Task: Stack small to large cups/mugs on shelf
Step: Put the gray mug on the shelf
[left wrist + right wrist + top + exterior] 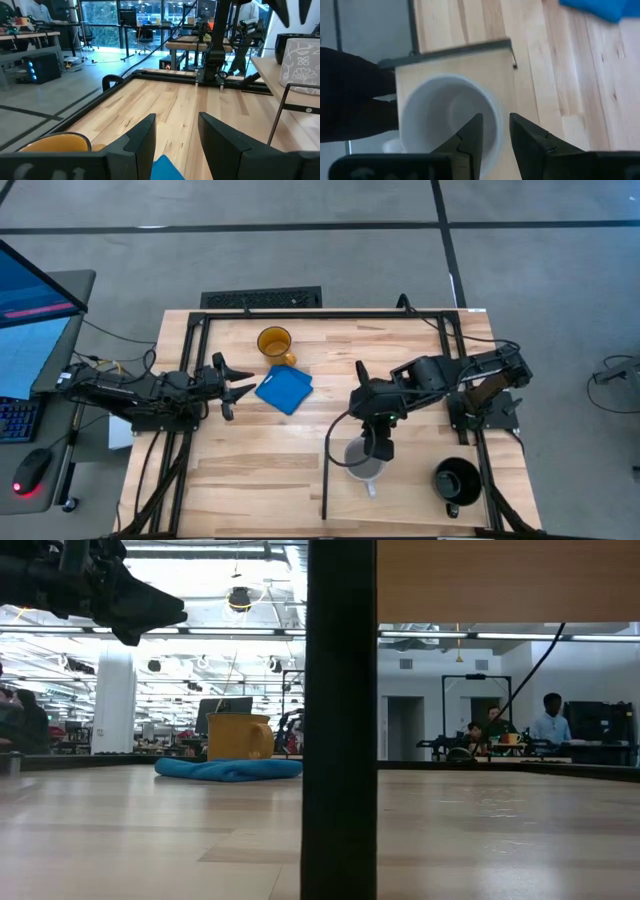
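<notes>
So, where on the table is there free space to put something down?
Bare wood lies along the near edge, left of the thin black divider. Another free patch lies between the amber mug and the far right corner. It is crowded at the shelf, where the right gripper hangs over the white mug, with the black mug beside.

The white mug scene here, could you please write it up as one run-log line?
right tool: open, straddling white mug rim on shelf | black mug: on shelf | amber mug: off shelf | left tool: open, idle
</notes>
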Robot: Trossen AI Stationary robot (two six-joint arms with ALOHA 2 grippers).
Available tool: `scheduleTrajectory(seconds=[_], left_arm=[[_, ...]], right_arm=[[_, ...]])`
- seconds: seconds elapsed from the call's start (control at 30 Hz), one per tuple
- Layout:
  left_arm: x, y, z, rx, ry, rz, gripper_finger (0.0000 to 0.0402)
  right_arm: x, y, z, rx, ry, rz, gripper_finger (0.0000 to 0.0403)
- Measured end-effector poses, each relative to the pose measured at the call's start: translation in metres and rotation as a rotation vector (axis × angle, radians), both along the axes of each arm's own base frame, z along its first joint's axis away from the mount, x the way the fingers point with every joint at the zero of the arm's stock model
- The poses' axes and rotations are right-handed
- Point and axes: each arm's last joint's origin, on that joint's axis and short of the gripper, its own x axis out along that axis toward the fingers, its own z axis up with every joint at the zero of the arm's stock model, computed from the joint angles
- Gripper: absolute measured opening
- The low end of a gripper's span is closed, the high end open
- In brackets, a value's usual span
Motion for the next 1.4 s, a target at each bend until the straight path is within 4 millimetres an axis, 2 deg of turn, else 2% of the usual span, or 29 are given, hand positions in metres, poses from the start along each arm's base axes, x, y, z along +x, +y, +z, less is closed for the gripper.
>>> scheduleTrajectory(seconds=[0.17,0.3,0.77,1.13,1.4], left_arm=[[0.000,0.000,0.000,-0.020,-0.006,0.000,0.0137],[0.000,0.000,0.000,-0.030,-0.006,0.000,0.0137],[0.000,0.000,0.000,-0.040,-0.008,-0.001,0.0137],[0.000,0.000,0.000,-0.040,-0.008,-0.002,0.0137],[0.000,0.000,0.000,-0.040,-0.009,-0.002,0.0137]], right_arm=[[0.007,0.003,-0.019,-0.019,0.132,-0.004,0.0118],[0.011,0.005,-0.025,0.005,0.163,0.013,0.0118],[0.010,0.007,-0.022,0.006,0.145,0.022,0.0117],[0.010,0.006,-0.022,0.027,0.151,0.019,0.0074],[0.011,0.003,-0.022,0.033,0.151,0.018,0.0066]])
